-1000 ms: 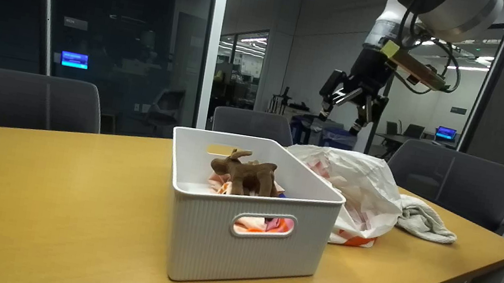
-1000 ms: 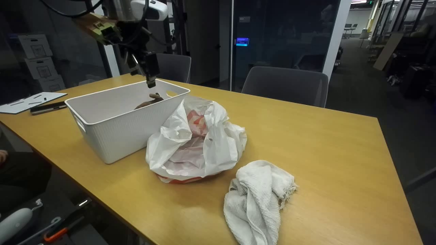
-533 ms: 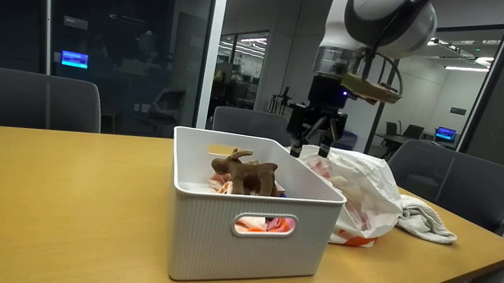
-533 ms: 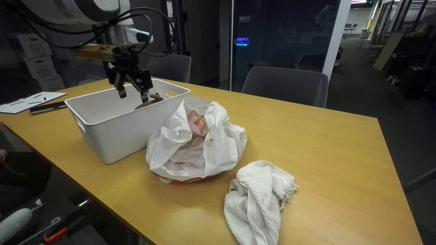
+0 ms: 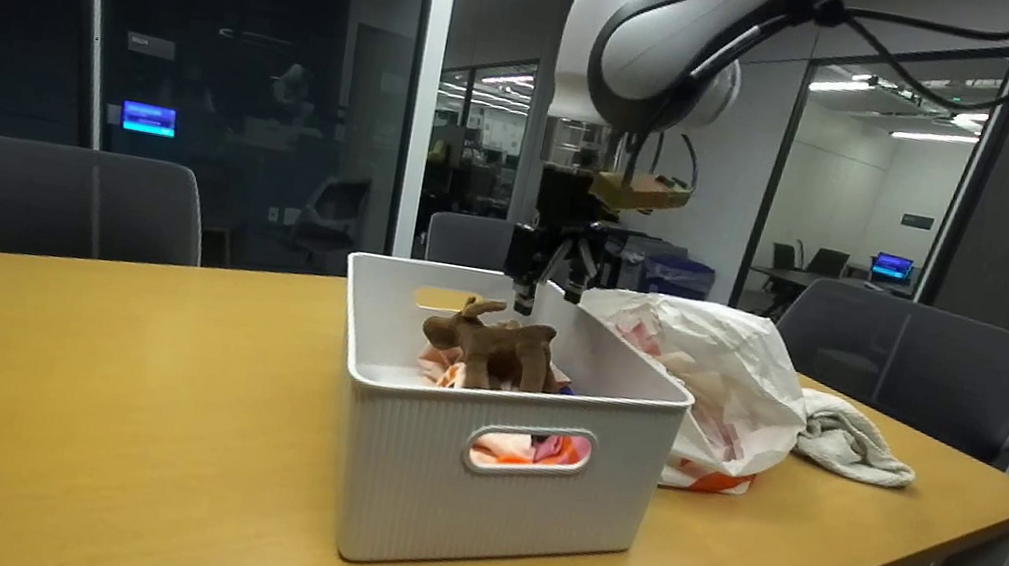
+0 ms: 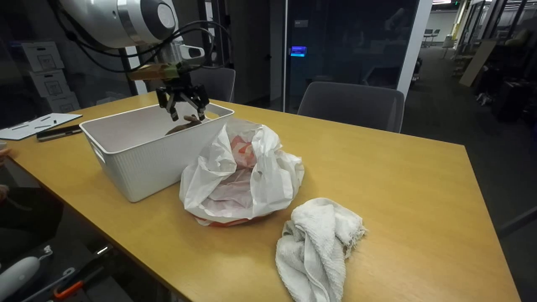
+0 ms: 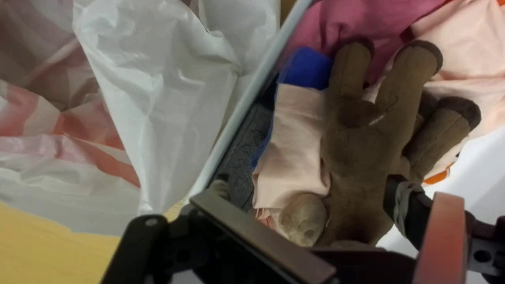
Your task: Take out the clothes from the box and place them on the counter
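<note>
The white box [image 5: 406,490] stands on the wooden table [image 5: 89,410]; it also shows in an exterior view [image 6: 147,167]. Pink cloth [image 7: 367,17], peach cloth [image 7: 296,150] and a blue piece [image 7: 305,69] lie in it, partly hidden. A brown antlered plush animal [image 7: 355,154] lies on top of the clothes and shows in both exterior views [image 5: 503,354] [image 6: 184,126]. My gripper [image 7: 307,188] is open and empty, pointing down above the box; it shows in both exterior views [image 5: 549,298] [image 6: 188,116]. In the wrist view its fingertips are on either side of the plush's lower part.
A crumpled white plastic bag [image 6: 243,180] stands against the box's side. A white towel [image 6: 319,247] lies beyond it. A white sheet [image 6: 40,126] and a dark flat object [image 6: 58,132] lie past the box. Chairs [image 5: 32,198] line the table.
My gripper has swung from a tilted pose higher up to pointing straight down, and has moved lower and over the box. The box, plush, bag and towel have not moved.
</note>
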Motion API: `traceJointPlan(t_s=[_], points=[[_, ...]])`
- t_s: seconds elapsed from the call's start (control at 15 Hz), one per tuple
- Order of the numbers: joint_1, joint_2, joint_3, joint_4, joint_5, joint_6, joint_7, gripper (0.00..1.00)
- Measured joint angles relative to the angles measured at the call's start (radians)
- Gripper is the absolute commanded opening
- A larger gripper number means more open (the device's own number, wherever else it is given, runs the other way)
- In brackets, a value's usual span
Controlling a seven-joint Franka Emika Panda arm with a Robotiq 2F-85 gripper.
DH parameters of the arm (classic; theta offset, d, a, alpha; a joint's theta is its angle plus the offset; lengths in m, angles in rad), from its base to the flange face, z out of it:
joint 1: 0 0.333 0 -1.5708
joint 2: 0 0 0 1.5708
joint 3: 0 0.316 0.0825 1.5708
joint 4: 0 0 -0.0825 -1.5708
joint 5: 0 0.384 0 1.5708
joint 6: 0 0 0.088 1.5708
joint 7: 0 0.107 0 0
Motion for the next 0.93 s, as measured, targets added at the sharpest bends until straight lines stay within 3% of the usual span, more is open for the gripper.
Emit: traceJointPlan(t_s=[0.4, 0.47, 0.6, 0.93], points=[[0.038, 0.110, -0.008, 0.086, 0.044, -0.044, 0.001, 1.00], [0.039, 0.119, -0.010, 0.086, 0.064, -0.054, 0.001, 0.75], [0.039, 0.136, -0.011, 0.084, 0.098, -0.069, -0.001, 0.66], [0.053, 0.156, -0.011, 0.086, 0.123, -0.076, -0.001, 0.27]])
